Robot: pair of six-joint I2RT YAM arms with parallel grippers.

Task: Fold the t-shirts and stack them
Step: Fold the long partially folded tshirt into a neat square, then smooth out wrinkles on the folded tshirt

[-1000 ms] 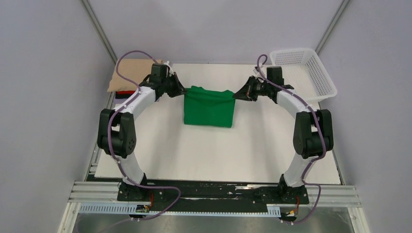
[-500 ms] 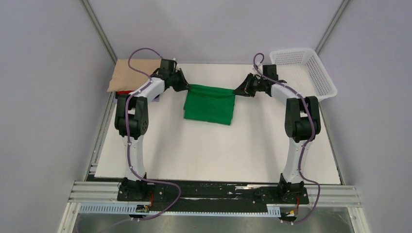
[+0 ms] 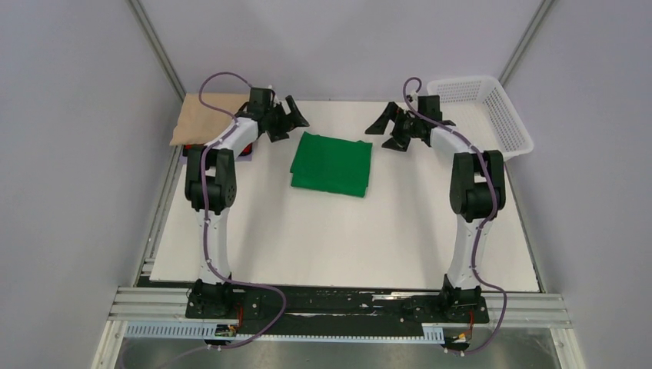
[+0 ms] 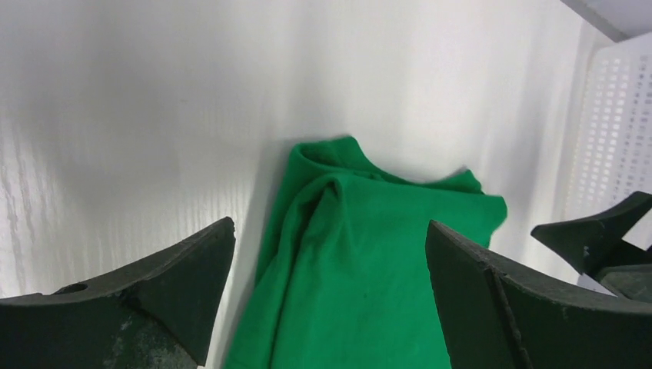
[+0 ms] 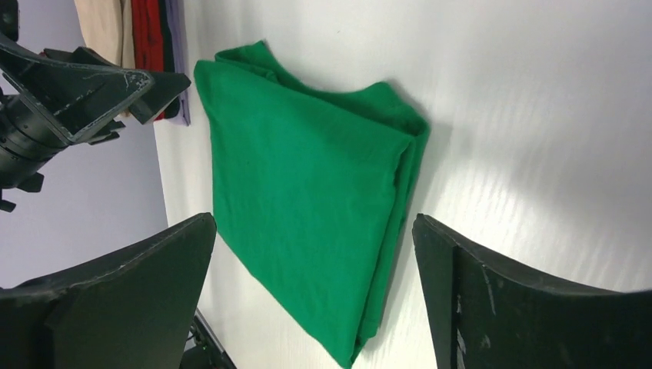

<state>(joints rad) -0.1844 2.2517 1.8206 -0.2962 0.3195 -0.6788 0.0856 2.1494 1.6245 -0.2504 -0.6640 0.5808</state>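
Note:
A bright green t-shirt (image 3: pixel 332 163) lies folded into a rectangle on the white table, apart from both grippers. My left gripper (image 3: pixel 291 123) hovers open just off its far left corner. My right gripper (image 3: pixel 384 132) hovers open off its far right corner. In the left wrist view the green t-shirt (image 4: pixel 369 261) shows between the wide jaws of the left gripper (image 4: pixel 329 231), which hold nothing. The right gripper (image 5: pixel 315 223) also frames the green t-shirt (image 5: pixel 307 192) without touching it. A stack of folded t-shirts, with beige (image 3: pixel 201 115) on top and red (image 5: pixel 146 31) under it, sits at the far left.
A white mesh basket (image 3: pixel 480 111) stands at the far right corner of the table (image 3: pixel 338 238). The left gripper (image 5: pixel 100 84) shows in the right wrist view, in front of the stack. Grey walls close in both sides.
Both grippers were shut on the green t-shirt's far corners. They have opened and drawn back outward, and the shirt now lies flat.

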